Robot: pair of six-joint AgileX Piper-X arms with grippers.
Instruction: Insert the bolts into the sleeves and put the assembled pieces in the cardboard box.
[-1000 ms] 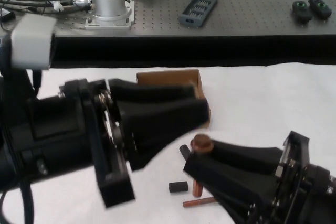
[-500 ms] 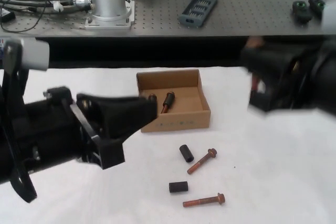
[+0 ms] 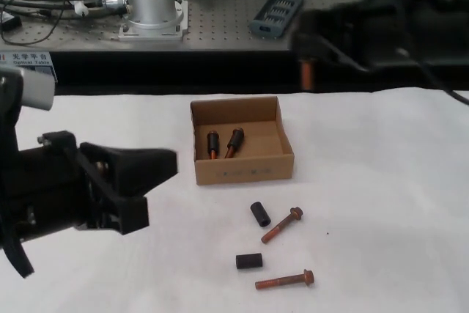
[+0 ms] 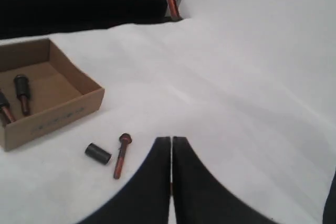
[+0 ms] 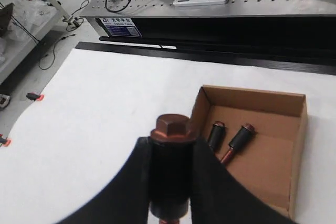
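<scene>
**A:** How far along is the job looking?

**B:** About halfway, judging by the parts. Two assembled pieces (image 3: pixel 213 143) are lying side by side in the box (image 3: pixel 245 168). The right fingers (image 5: pixel 143 156) are clamping a third piece (image 5: pixel 174 128), with the bolt head sitting above its sleeve. They are holding it raised beyond the box's far right corner, not yet inside.

**A:** And what is waiting?

**B:** Two loose bolts (image 3: pixel 282 226) and two loose sleeves (image 3: pixel 260 214) are lying on the white surface (image 3: pixel 381 181) in front of the box. Each sleeve is near a bolt but apart from it. The left fingers (image 4: pixel 168 148) are pressing together on nothing, hovering high to the left of the box.

**A:** Is anything hiding?

**B:** The held bolt's shank is running off the edge of the right wrist view, so nobody can tell how deep it is sitting. In the high view the right arm is showing as a dark blur. The left arm is covering the near left part of the surface, and whatever is lying beneath it is impossible to make out.
</scene>
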